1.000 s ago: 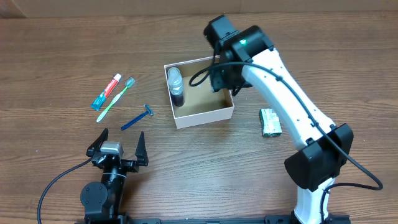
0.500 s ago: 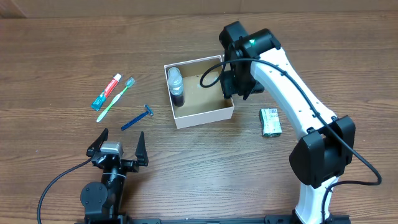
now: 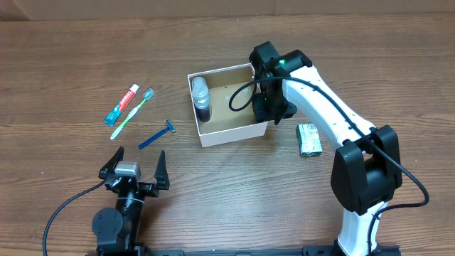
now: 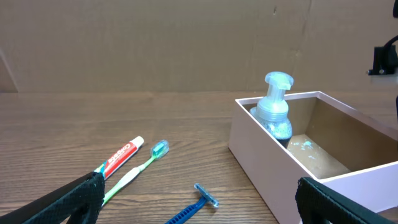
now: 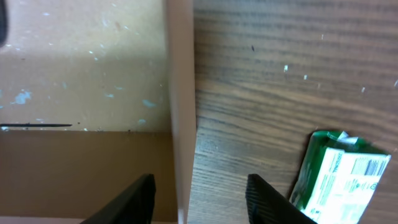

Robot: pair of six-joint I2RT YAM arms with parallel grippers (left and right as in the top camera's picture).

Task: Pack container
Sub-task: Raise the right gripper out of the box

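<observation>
Since the right gripper (image 5: 200,193) has lowered at the container's right side, part-open and empty astride its wall, the green packet (image 3: 308,139) likely follows.

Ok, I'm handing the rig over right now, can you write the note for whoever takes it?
Left gripper: open, empty, parked apart from the items.
Right gripper: open, empty, straddling the right wall of the container.
Done: pump bottle is in the container.
Left: toothpaste, toothbrush and razor lie left of it; green packet lies to its right.
</observation>
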